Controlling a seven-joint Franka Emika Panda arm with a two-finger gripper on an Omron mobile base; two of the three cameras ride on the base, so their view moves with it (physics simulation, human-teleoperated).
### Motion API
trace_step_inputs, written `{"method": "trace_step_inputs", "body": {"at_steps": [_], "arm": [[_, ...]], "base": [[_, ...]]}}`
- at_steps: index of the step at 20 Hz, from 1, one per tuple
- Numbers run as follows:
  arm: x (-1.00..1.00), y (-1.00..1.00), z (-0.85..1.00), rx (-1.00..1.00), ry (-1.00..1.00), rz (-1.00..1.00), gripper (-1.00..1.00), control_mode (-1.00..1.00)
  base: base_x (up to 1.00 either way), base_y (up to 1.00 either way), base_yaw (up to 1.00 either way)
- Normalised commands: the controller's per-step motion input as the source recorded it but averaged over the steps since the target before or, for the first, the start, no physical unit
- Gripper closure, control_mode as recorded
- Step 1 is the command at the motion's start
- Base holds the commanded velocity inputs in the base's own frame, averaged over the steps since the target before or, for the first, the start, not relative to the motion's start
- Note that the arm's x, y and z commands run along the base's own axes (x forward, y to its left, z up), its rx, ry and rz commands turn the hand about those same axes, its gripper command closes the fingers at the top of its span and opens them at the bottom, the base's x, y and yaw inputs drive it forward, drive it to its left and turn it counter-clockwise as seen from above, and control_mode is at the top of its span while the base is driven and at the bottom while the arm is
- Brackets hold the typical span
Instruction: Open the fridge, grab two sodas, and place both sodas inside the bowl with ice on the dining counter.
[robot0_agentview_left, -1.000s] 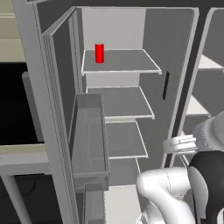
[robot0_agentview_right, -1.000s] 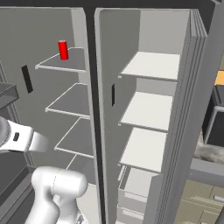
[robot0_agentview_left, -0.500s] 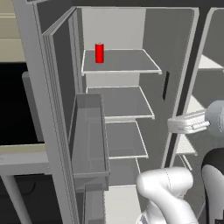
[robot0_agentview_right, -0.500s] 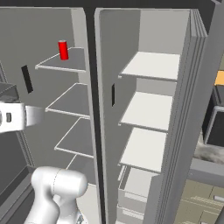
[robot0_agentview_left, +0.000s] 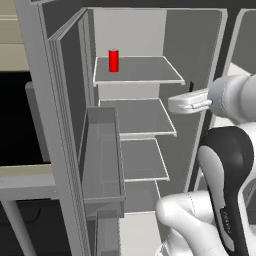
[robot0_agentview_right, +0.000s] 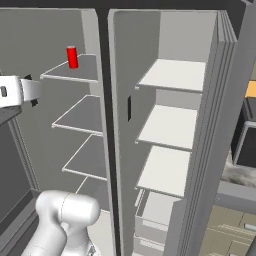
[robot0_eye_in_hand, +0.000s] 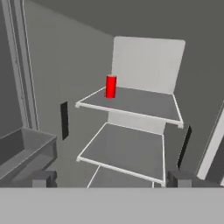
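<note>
The fridge (robot0_agentview_left: 65, 115) stands with both doors open. One red soda (robot0_agentview_left: 113, 60) stands upright at the back left of the top shelf in the left compartment, also seen as the red can (robot0_agentview_right: 72, 57) and straight ahead of the hand (robot0_eye_in_hand: 111, 86). My gripper (robot0_agentview_left: 173, 105) hovers in front of the right edge of the second shelf, a little lower than the can and well short of it. Its fingertips (robot0_eye_in_hand: 43, 178) stand wide apart with nothing between them, so it is open. The gripper (robot0_agentview_right: 35, 91) also shows at the left edge. The bowl with ice and the dining counter are out of view.
A grey door bin (robot0_agentview_left: 102, 160) juts from the open left door beside the shelves. A centre divider (robot0_agentview_right: 112, 130) splits off the right compartment with its pale shelves (robot0_agentview_right: 170, 120). A black oven front (robot0_agentview_left: 20, 125) lies left of the fridge.
The hand has risen from about the third shelf's height to the second shelf's and moved inward toward the left compartment. The can has not moved and the gripper stayed open.
</note>
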Motion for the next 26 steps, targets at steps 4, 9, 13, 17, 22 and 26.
{"method": "trace_step_inputs", "body": {"at_steps": [4, 9, 13, 17, 22, 26], "arm": [[0.32, 0.00, 0.00, -0.02, -0.19, 0.01, -1.00, -1.00], [0.28, 0.00, 0.00, 0.00, -0.19, 0.00, -1.00, -1.00], [0.24, 0.02, 0.00, 0.00, -0.07, 0.00, -1.00, -1.00], [0.15, 0.00, 0.00, 0.00, 0.00, 0.01, -1.00, -1.00], [0.58, 0.10, 0.00, 0.00, 0.00, 0.00, -1.00, -1.00], [0.59, 0.17, 0.00, 0.01, 0.00, 0.00, -1.00, -1.00]], "base": [[0.00, 0.00, 0.00], [0.00, 0.00, 0.00], [0.00, 0.00, 0.00], [0.00, 0.00, 0.00], [0.00, 0.00, 0.00], [0.00, 0.00, 0.00]]}}
